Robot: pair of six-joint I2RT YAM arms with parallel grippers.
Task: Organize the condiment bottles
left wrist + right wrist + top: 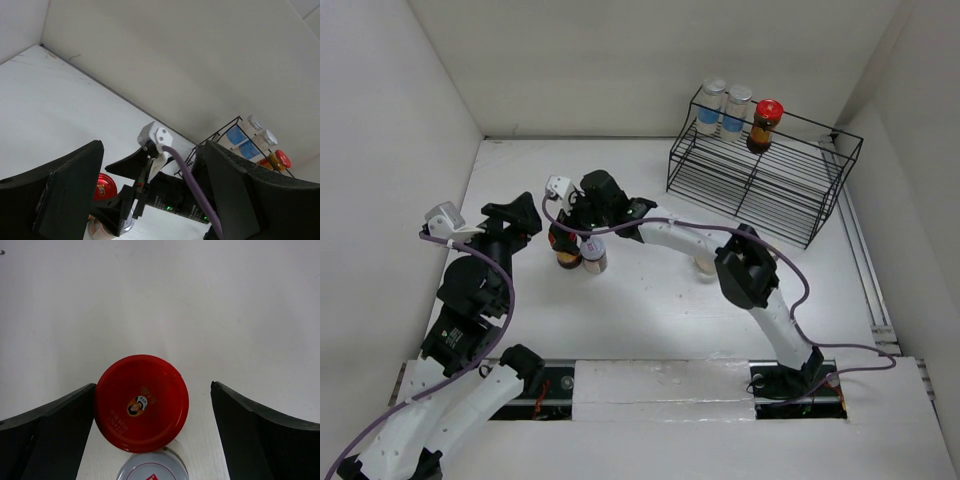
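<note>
The white table carries a black wire rack at its far right. The right arm reaches from its near-right base across to the left of centre. The left arm stands folded on the near left.

On the rack's top tier, at its far left end, three bottles stand upright in a row. There are two silver-lidded clear bottles with pale blue labels. Just right of them is a red-lidded amber bottle, dark glass with a yellow label under a glossy red cap.

Two more stand on the table left of centre, touching or nearly so. The red-lidded amber jar shows a round red lid with a small portrait emblem and fine gold print in its middle. The silver-lidded jar is close against its right side in the top view. Only its grey-white lid edge appears at the bottom of the right wrist view.

A pale clear jar peeks out beside the right arm near the table's middle. It is too faint to tell more about it.

The right fingers are spread wide and straddle the red lid from above. One is just beside the lid's rim and the other is apart from it, gripping nothing. The left fingers are also spread wide and empty, just left of the two jars and pointing toward them.
</note>
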